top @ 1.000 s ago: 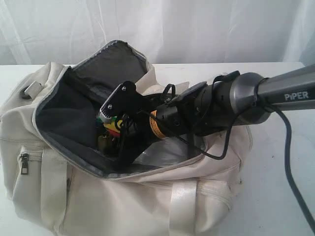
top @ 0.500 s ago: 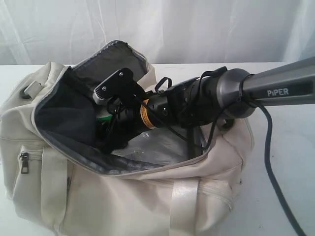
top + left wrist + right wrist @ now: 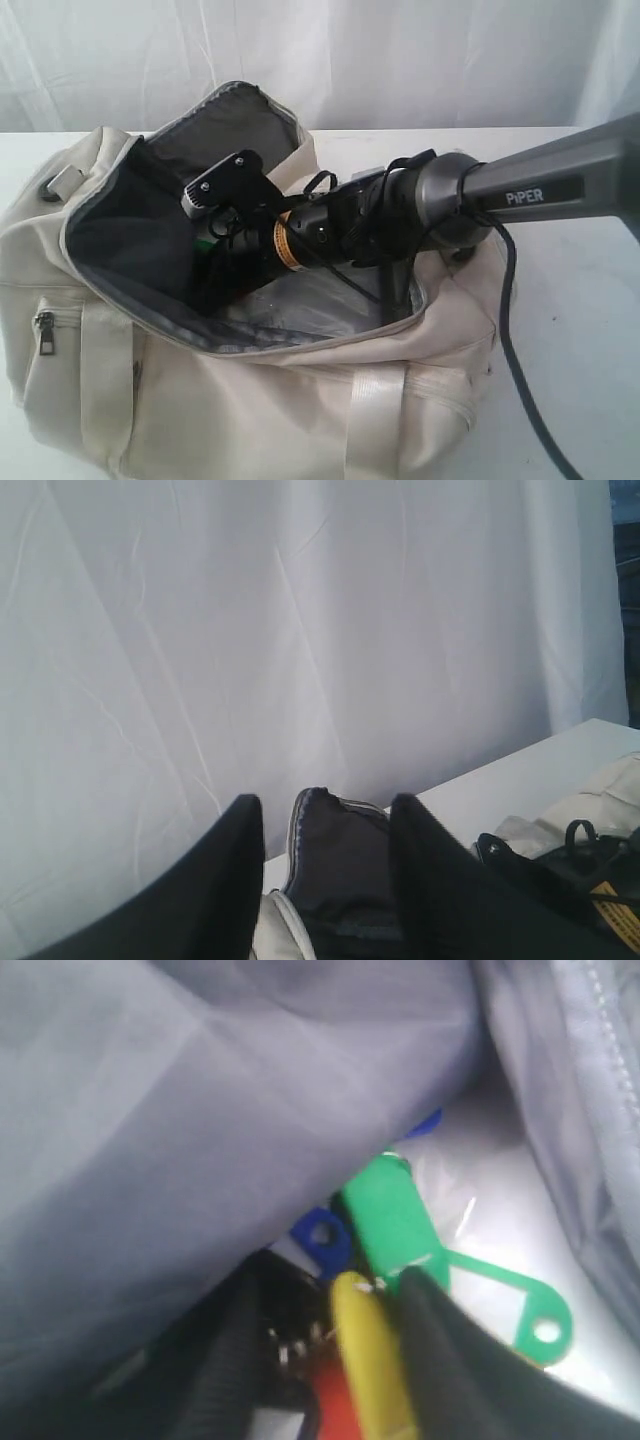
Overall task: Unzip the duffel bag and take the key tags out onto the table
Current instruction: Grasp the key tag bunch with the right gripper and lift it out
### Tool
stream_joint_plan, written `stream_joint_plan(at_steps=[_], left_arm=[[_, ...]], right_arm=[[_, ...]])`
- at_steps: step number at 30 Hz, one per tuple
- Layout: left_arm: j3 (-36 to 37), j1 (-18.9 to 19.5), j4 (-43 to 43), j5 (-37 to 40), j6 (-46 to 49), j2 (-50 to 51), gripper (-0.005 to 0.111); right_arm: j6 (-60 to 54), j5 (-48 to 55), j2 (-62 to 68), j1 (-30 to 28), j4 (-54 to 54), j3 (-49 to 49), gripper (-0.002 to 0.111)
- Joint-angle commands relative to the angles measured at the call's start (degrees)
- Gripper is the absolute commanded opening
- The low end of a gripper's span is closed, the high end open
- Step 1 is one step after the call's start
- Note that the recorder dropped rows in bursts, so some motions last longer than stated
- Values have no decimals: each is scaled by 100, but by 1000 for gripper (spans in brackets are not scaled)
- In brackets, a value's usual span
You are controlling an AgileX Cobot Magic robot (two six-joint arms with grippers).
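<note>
Looking at the key tags (image 3: 385, 1222) first, I find them down inside the duffel bag (image 3: 250, 400), lying on clear plastic (image 3: 320, 305) against the dark lining, so none has reached the counter (image 3: 590, 300) yet. The unzipping looks done: the bag's mouth gapes wide, its flap (image 3: 230, 125) standing up at the back. What is left, I judge, is the pick itself and the carry out to the counter. The right gripper (image 3: 335, 1290) is reached deep into the opening, its jaws either side of a yellow tag and a red one; I cannot tell whether they have bitten or only straddle them. The left gripper (image 3: 325, 815) is spread with nothing between its fingers, held up well away from the raised flap. Only the right wrist view gives me the tags' colours: green, blue, yellow, red. The exterior view shows a mere speck of green, but it alone shows the whole bag resting on the counter. The left gripper appears only in its own wrist view.
</note>
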Motion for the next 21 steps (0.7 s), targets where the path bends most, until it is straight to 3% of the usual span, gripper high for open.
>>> stream_joint_plan(at_steps=[1,7,21], left_arm=[[33,-9,102,7,-56,-41,45],[33,-9,102,7,-56,-41,45],[33,-9,102,21,-56,-40,45]], right_arm=[[17,181,232,41,-199,97,21],[519,472,133,41,-199,94,0],[604,605,-887,-69,-199,94,0]])
